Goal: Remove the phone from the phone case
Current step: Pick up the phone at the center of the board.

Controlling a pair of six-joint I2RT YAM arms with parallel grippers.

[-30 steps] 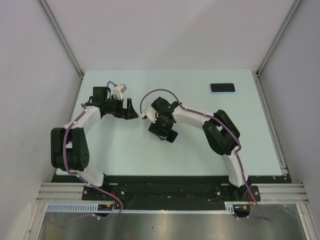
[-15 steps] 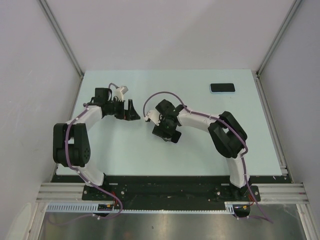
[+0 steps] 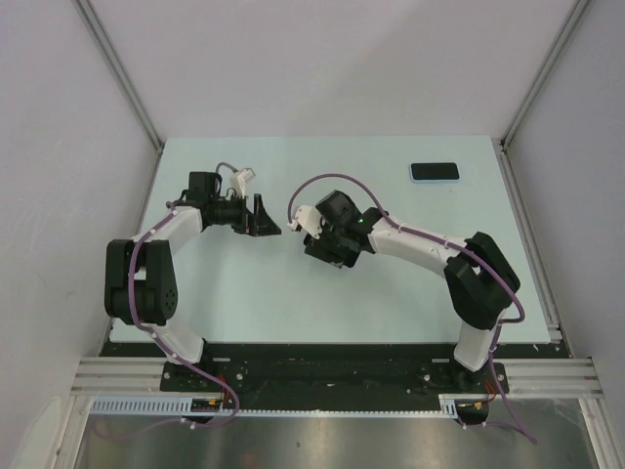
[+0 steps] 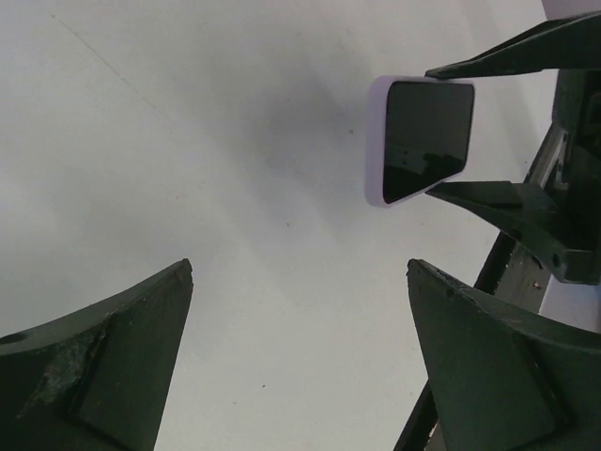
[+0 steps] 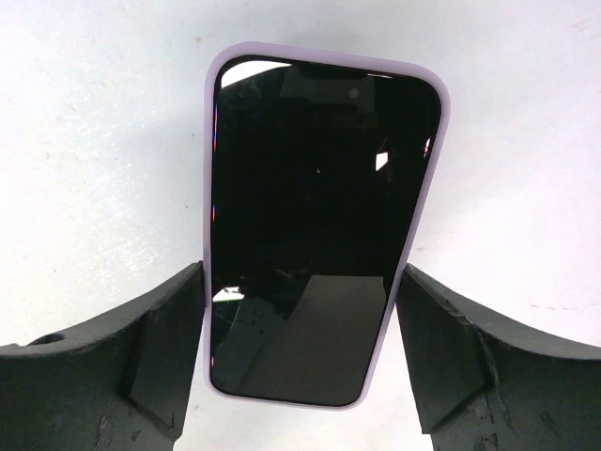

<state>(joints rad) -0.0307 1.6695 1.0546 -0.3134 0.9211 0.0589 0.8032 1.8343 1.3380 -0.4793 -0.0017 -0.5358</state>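
Since the case must be steadied before anything can be peeled away, the right gripper (image 5: 302, 272) is clamped across the long edges of the lilac phone case (image 5: 208, 160). The phone (image 5: 319, 216) sits inside it, screen showing, over the middle of the table (image 3: 244, 293). The left gripper (image 4: 300, 268) faces its free end, fingers spread wide, seemingly ready to pry.

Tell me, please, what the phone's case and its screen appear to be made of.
The case: probably silicone or a soft, rubbery plastic, in matte lilac; its rim is rounded and shows no glare. The screen: likely glass, glossy black; it mirrors bright lights and dim shapes sharply.
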